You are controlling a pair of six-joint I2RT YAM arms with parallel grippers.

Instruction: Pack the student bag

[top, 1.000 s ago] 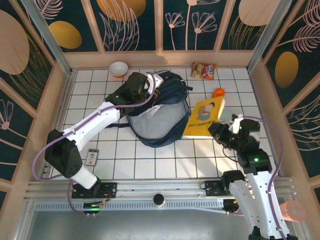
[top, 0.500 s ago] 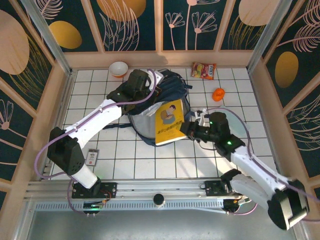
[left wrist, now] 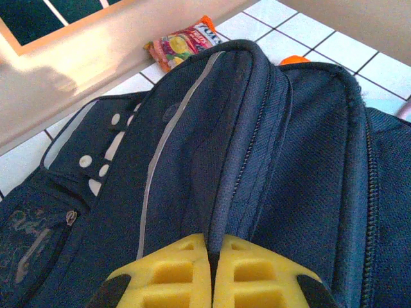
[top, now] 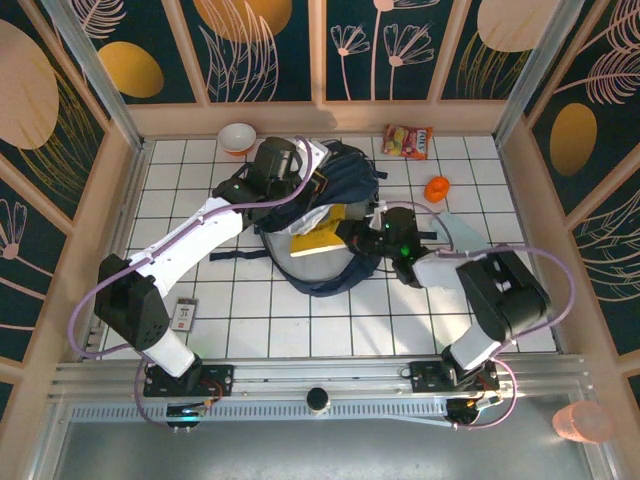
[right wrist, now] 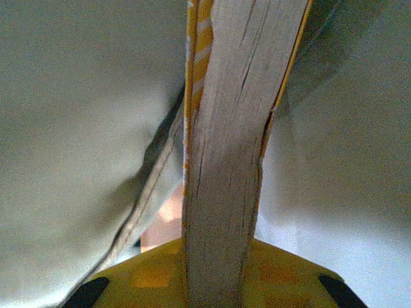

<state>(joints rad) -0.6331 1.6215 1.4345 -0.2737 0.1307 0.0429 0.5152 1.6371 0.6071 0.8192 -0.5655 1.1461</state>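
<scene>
Left claw (left wrist: pixel 212 251): yellow pads together, pinched on a ridge of navy fabric beside the zip at the top of the student bag (top: pixel 350 168). My read is that it's holding the mouth up.

Right claw (right wrist: pixel 221 260): clamped on a yellow book (right wrist: pixel 225 122). The page edge runs up between the pads with pale grey lining on both sides, so the book's leading end is inside the bag mouth.

The bag lies mid-surface (top: pixel 250 320) toward the far wall, with its opening facing the right arm. A snack packet (top: pixel 408 141) and a small orange object (top: pixel 437 188) sit to its right, apart from it. A bowl (top: pixel 238 137) sits at the far left.

Handling, as a judgement:
- The bag is soft and floppy, so the walls should sag where unsupported. It's probably light while near-empty and likely to slide on the tile if pushed.
- The best hold is the zip ridge or a seam, not a flat panel.
- The book is stiff and may snag on the lining or zip, so feed it along the lining.
- Risk: the push drags the fabric out of the left pinch.
</scene>
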